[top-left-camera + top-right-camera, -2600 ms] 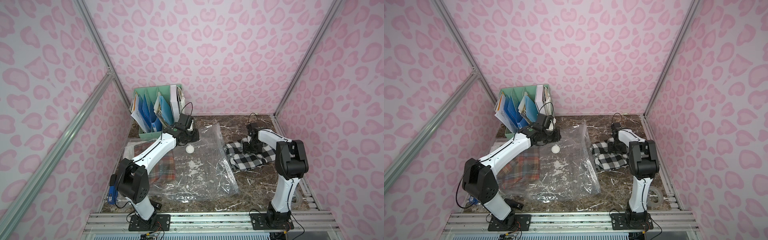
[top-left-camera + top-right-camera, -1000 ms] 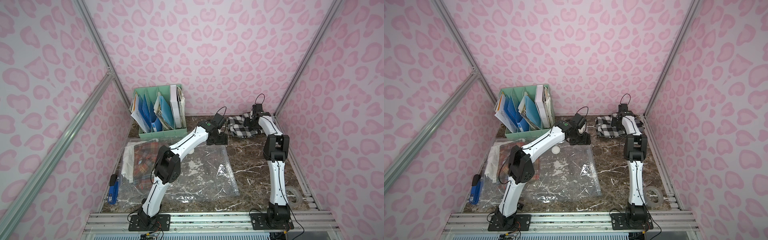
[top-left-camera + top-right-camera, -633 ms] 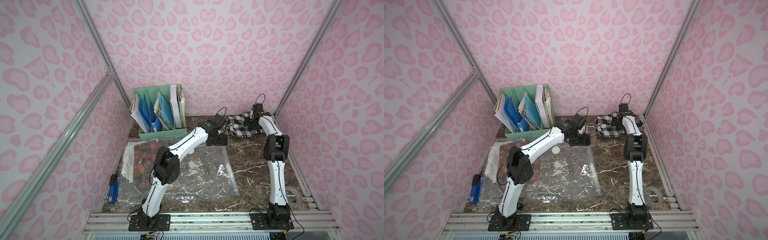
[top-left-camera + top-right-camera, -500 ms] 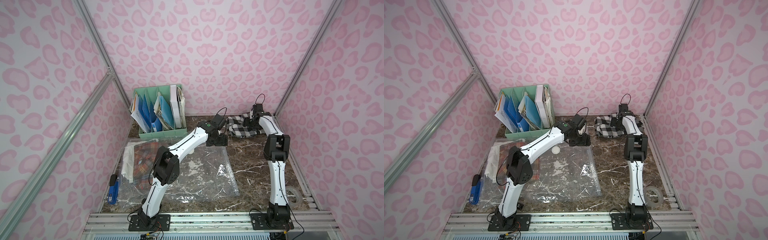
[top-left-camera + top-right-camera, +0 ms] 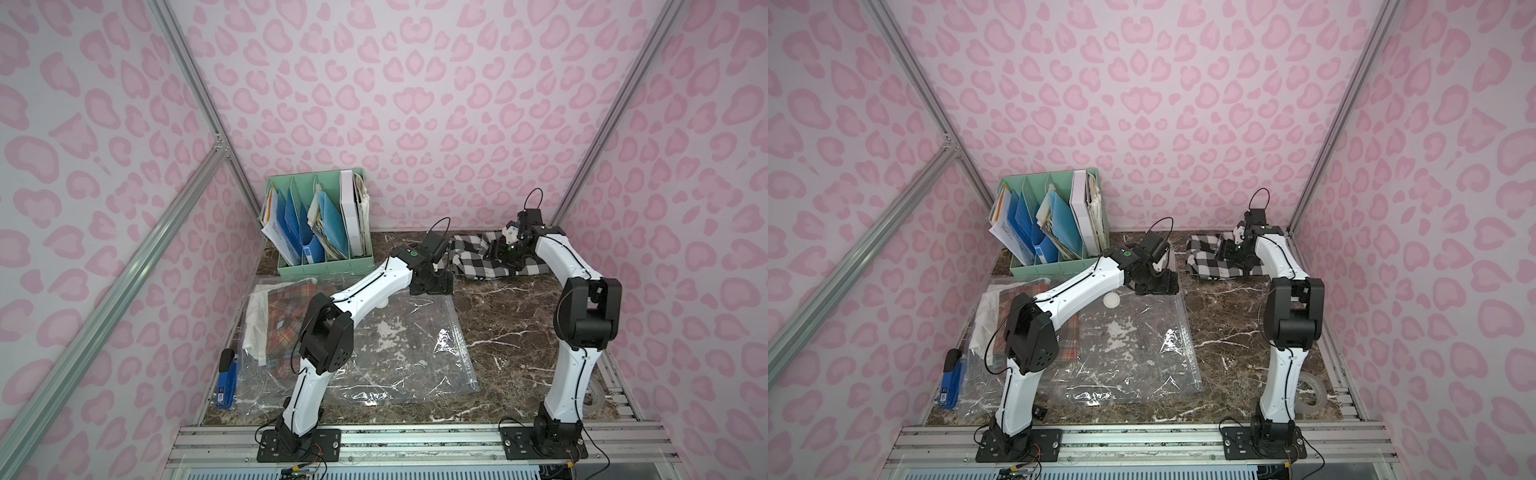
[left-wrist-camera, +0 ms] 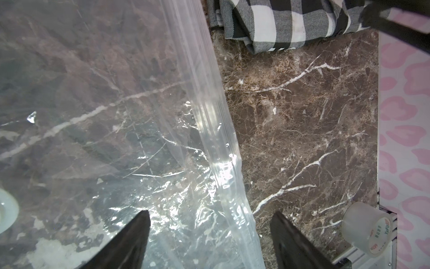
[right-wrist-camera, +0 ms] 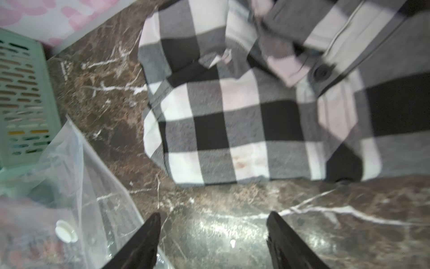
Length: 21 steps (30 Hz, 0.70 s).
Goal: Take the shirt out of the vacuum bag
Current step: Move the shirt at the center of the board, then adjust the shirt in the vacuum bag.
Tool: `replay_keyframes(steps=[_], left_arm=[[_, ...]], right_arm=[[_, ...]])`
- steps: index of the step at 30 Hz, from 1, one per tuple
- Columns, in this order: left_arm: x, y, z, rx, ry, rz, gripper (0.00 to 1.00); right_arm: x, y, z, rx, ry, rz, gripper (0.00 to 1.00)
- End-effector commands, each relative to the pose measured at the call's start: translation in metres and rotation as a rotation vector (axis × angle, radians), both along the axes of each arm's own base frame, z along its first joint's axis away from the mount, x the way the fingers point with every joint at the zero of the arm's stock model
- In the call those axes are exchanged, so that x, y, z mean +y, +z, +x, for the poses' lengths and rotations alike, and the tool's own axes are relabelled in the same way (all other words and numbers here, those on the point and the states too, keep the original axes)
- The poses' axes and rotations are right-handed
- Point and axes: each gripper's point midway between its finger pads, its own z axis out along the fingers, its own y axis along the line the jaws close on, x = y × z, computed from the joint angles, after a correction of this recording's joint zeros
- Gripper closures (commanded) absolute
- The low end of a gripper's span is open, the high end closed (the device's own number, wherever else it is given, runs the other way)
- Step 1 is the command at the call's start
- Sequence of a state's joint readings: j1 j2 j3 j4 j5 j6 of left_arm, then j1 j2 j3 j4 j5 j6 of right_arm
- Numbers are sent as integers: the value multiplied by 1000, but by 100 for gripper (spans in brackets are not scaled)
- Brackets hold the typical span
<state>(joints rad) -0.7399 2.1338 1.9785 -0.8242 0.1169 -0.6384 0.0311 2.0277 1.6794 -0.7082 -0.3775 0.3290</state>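
The black-and-white checked cloth shirt (image 5: 473,261) is lying on the brown marble table (image 5: 519,316) — behind and right of the clear plastic vacuum bag (image 5: 407,340).

Mint file rack (image 5: 324,266) stands at the back; blue stapler (image 5: 227,384) and tape roll (image 5: 1312,392) lie at opposite sides.
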Motion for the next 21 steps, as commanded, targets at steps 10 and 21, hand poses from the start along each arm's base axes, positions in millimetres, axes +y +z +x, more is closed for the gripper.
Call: replay_keyframes(steps=[10, 21], left_arm=[[-5, -1, 10, 13, 15, -63, 17], [8, -11, 24, 18, 60, -16, 17]], right_arm=[[118, -23, -108, -14, 253, 375, 61], [152, -7, -149, -76, 381, 463, 71]])
